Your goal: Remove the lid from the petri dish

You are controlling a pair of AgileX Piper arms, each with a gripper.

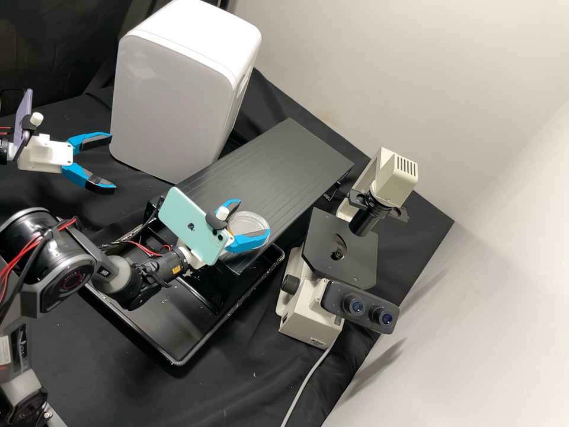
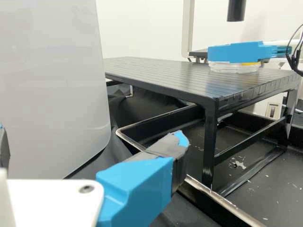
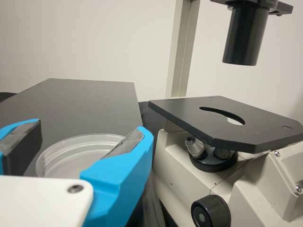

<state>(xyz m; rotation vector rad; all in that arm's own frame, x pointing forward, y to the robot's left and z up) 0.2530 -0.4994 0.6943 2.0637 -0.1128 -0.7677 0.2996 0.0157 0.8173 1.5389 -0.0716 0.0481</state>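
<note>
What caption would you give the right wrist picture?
Right hand around a clear petri dish, beside a microscope.

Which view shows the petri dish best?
Right wrist view: the petri dish lies close up between the fingers of the right tool, its rim plain. The high view shows it small on the black shelf, partly hidden by that tool. The left wrist view shows it far off, edge-on, under a blue finger.
</note>
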